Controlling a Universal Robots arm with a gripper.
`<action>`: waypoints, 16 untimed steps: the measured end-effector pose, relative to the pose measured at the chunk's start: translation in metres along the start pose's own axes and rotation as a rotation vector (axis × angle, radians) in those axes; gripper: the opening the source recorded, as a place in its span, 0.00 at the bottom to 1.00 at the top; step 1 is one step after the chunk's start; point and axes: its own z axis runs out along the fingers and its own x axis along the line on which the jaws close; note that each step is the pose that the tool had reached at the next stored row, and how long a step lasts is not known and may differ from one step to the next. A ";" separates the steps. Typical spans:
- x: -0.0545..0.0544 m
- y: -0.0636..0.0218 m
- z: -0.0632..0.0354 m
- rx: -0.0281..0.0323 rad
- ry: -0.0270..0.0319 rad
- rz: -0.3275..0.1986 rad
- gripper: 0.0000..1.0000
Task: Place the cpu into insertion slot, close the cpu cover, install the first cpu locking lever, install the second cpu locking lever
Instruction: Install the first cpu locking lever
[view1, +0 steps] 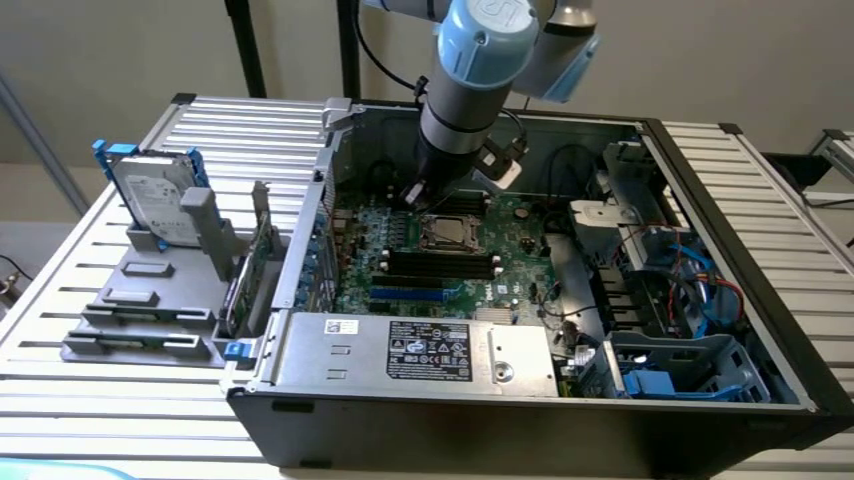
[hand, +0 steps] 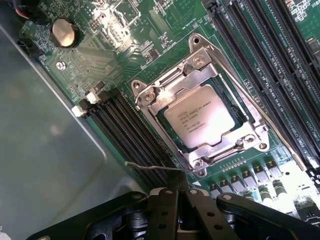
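Hovering just beside the socket, at about eleven o'clock from it in the exterior view, the black two-fingered gripper (hand: 181, 193) has its fingers pressed together with nothing between them. The small flat square cpu with its pale silver face (hand: 199, 116) sits in the dark square insertion slot (hand: 234, 102), and the thin silvery metal cpu cover (hand: 150, 95) lies down around it. A thin wire locking lever (hand: 155, 167) juts out close to the fingertips; whether they touch I cannot tell. The grey boxy power supply (view1: 400, 350) lies at six o'clock from the socket.
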 end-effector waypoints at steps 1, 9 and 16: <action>0.000 0.0004 0.0000 -0.0009 -0.0012 0.000 0.11; 0.002 0.0037 0.0003 -0.0028 -0.0038 0.000 0.11; 0.003 0.0051 0.0016 -0.0028 -0.0039 0.001 0.11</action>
